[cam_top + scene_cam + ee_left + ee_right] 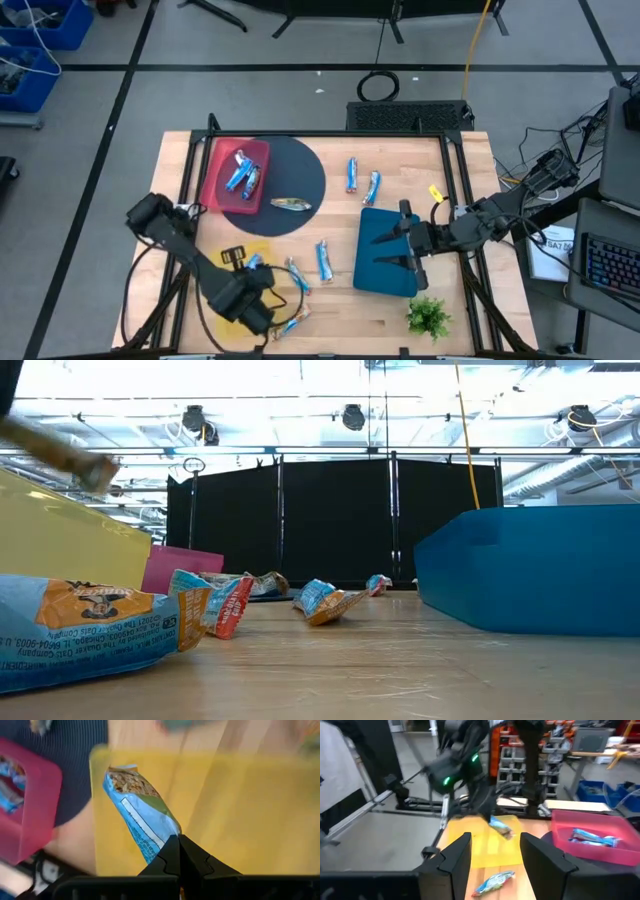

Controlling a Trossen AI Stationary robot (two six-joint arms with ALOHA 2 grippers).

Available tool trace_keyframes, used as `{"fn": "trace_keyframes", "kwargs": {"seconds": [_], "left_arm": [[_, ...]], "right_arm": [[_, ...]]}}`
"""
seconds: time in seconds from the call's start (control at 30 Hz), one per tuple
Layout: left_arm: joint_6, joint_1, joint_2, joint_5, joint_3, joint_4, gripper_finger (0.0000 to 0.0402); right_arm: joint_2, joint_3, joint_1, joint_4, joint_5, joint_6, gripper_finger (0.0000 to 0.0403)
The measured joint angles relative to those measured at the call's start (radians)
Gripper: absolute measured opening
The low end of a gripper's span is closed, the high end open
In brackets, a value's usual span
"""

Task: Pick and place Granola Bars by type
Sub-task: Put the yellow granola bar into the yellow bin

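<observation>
My left gripper [258,272] hangs over a yellow tray [250,810] at the table's near left, shut on a blue granola bar [142,815]. A red tray [222,185] at the far left holds three blue bars [242,176]. Another bar [290,205] lies on a dark round mat [300,170]. More bars lie loose on the wood: two at the far middle [352,175] [372,187], two mid-table [323,260] [297,275], one near the front edge [295,322]. My right gripper [392,250] stands open above a blue tray [372,280], holding nothing. My left gripper pinches one end of the bar's wrapper [160,845] between its two shut fingertips [172,852], coming from above and pointing steeply down. The bar [500,827] hangs tilted below the fingers, clear of the yellow tray.
A small green plant [428,317] stands at the near right corner, beside the blue tray. In the low view a bar [90,625] lies close at the left and the blue tray's wall [530,570] rises at the right.
</observation>
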Motion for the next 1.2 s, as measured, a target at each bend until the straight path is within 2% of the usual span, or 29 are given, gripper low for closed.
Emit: {"fn": "trace_keyframes", "kwargs": {"seconds": [0.23,0.43,0.6,0.87,1.0,1.1,1.2], "left_arm": [[-0.038,-0.052,-0.081,-0.003,-0.264,0.231,0.0],[-0.083,-0.051,-0.191,-0.019,-0.505,0.451,0.0],[-0.063,-0.034,-0.238,0.036,-0.655,0.571,0.0007],[0.167,0.063,-0.331,0.157,-0.65,0.572,0.0101],[0.262,0.139,-0.393,0.243,-0.586,0.51,0.0143],[0.379,0.205,-0.423,0.182,-0.489,0.401,0.0161],[0.611,0.282,-0.43,0.073,-0.403,0.343,0.0169]], "right_arm": [[0.0,0.0,0.0,0.045,0.002,0.018,0.016],[0.006,0.0,0.0,0.1,0.003,0.029,0.016],[0.006,0.0,0.0,0.153,0.003,0.033,0.016],[0.006,0.0,0.0,0.16,0.002,0.02,0.016],[0.006,0.0,0.0,0.16,0.023,0.001,0.016],[0.006,0.0,0.0,0.158,0.027,-0.019,0.016],[0.006,0.0,-0.001,0.157,0.027,-0.038,0.016]]}}
